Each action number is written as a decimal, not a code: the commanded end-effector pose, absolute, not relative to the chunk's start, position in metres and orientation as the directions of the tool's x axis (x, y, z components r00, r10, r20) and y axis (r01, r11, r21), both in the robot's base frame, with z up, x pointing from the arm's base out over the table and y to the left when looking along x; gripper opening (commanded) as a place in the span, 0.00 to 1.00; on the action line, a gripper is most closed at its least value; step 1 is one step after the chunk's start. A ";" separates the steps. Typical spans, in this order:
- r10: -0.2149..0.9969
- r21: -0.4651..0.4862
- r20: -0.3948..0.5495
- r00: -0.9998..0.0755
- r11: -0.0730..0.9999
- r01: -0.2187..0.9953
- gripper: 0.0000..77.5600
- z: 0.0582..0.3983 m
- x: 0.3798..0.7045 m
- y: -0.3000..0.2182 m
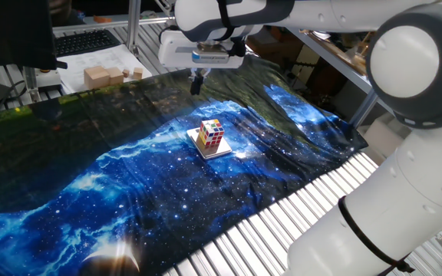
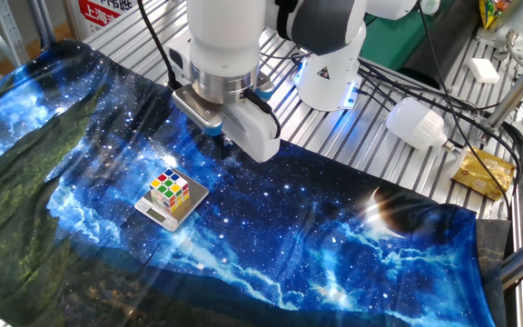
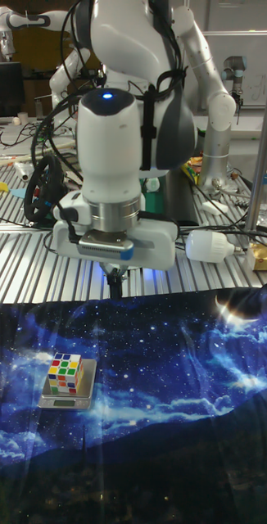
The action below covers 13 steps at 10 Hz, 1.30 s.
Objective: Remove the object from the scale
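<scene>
My arm (image 3: 109,155): glossy white rounded shells, dark grey bands at joints. Small blue light glowing on top of wrist shell. Black cables strapped along links. Silver ribbed collar above wide white hand (image 3: 115,286). Short dark fingers (image 1: 196,84), look pressed together, though I can't confirm.

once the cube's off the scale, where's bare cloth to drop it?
Open galaxy cloth stretches from the scale toward the white bulb. Tighter behind the puzzle cube, where the end effector hangs, and near the wooden blocks.
</scene>
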<state>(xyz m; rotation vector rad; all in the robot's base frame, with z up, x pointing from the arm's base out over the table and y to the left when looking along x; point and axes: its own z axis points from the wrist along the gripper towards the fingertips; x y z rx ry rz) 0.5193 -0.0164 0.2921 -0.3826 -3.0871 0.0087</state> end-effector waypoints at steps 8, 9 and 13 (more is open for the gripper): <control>0.225 -0.002 0.024 -0.974 0.974 0.225 0.00 0.288 0.529 -0.045; 0.243 0.021 0.022 -0.970 0.970 0.243 0.00 0.288 0.529 -0.045; 0.424 0.005 0.025 -0.905 0.906 0.424 0.00 0.288 0.529 -0.045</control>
